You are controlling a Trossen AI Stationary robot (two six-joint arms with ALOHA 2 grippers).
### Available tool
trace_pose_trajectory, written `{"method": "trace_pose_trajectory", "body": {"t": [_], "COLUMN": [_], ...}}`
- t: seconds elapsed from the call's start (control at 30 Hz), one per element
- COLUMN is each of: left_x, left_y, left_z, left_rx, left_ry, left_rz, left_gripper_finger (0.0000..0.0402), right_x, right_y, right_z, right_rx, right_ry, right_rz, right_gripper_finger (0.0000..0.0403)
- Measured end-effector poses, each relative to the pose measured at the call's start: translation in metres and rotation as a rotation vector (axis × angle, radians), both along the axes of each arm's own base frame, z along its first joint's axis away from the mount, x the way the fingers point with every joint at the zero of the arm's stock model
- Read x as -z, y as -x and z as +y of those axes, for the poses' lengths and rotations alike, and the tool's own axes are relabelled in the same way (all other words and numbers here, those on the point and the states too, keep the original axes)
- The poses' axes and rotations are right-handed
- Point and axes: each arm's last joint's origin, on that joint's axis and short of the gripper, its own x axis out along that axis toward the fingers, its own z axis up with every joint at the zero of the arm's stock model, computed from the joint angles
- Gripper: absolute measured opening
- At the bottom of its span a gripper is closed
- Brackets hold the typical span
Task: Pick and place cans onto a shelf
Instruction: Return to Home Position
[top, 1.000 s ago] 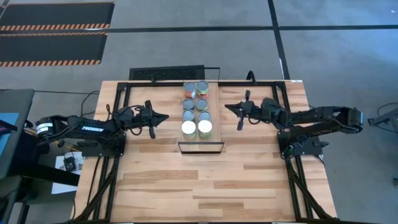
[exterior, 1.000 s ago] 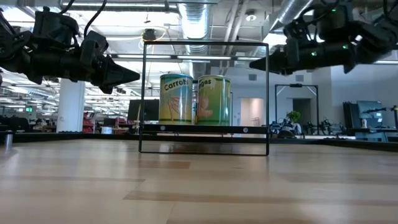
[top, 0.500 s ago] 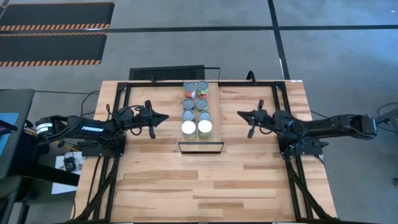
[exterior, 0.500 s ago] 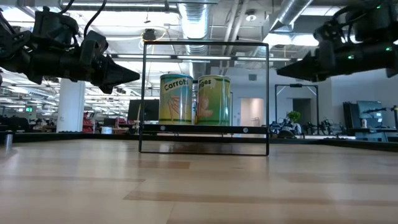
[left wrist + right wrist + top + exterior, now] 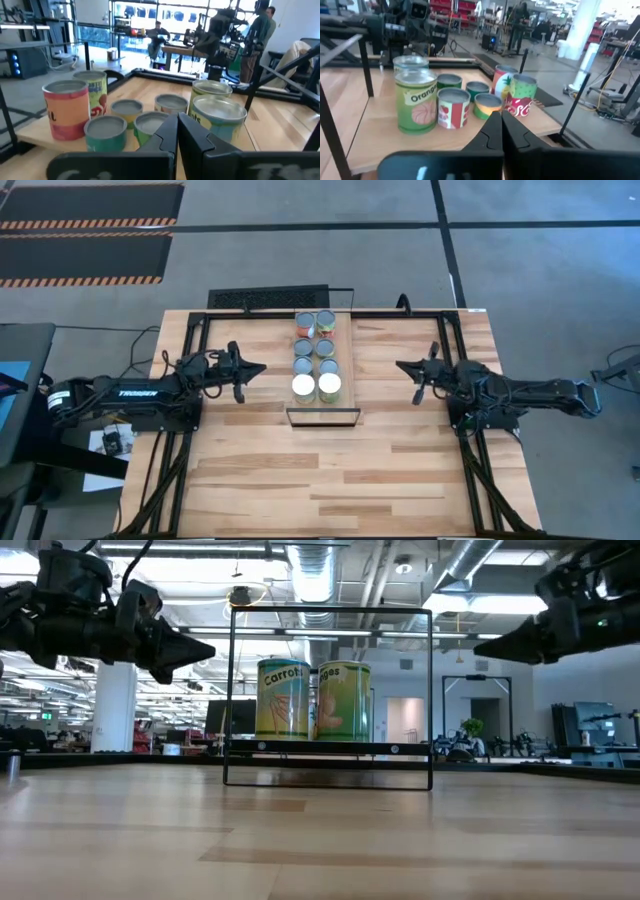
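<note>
Eight cans (image 5: 316, 355) stand upright in two rows on the narrow wooden shelf (image 5: 322, 409) at the middle of the table's far half. The two nearest cans have white lids (image 5: 303, 386). In the low view two yellow-green cans (image 5: 283, 698) stand on the shelf's plank (image 5: 330, 747) inside its black frame. My left gripper (image 5: 262, 368) is shut and empty, left of the shelf and above the table; its wrist view shows the shut fingers (image 5: 177, 132) facing the cans (image 5: 65, 110). My right gripper (image 5: 400, 365) is shut and empty, right of the shelf; it also shows in its wrist view (image 5: 501, 127).
A black grated panel (image 5: 268, 298) lies at the table's far edge behind the shelf. Black frame rails (image 5: 190, 430) run along both table sides under the arms. Bare wood (image 5: 320, 480) spreads over the near half. People (image 5: 260, 30) stand in the room beyond.
My right gripper has drawn back from the shelf toward the table's right edge, staying shut. My left gripper has drawn back a little toward the left edge and risen slightly. The cans have not moved.
</note>
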Motion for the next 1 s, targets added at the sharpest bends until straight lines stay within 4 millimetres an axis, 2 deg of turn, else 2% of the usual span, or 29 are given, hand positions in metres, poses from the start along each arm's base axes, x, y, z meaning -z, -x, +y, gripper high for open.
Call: {"method": "trace_pose_trajectory", "body": {"t": [0.37, 0.5, 0.6, 0.73, 1.0], "left_x": [-0.008, -0.008, -0.005, -0.002, -0.010], "left_y": [0.016, 0.022, 0.025, 0.030, 0.043], "left_z": [-0.008, -0.015, -0.021, -0.031, -0.043], "left_rx": [-0.060, -0.111, -0.144, -0.146, 0.005], "left_ry": [-0.020, -0.002, 0.025, 0.063, -0.011], "left_rz": [-0.005, 0.005, 0.027, 0.048, -0.030], "left_gripper_finger": [0.0000, 0.0000, 0.0000, 0.0000, 0.0000], "right_x": [-0.005, -0.003, 0.006, 0.009, 0.010], "right_y": [0.026, 0.026, 0.023, 0.021, 0.021], "right_z": [0.003, 0.002, 0.002, 0.002, 0.003], "right_rx": [0.027, 0.057, 0.057, 0.042, 0.015], "right_ry": [0.024, 0.035, 0.023, 0.012, 0.019], "right_rz": [-0.080, -0.058, -0.054, -0.124, -0.110], "right_gripper_finger": [0.0004, 0.0004, 0.0003, 0.0006, 0.0004]}}
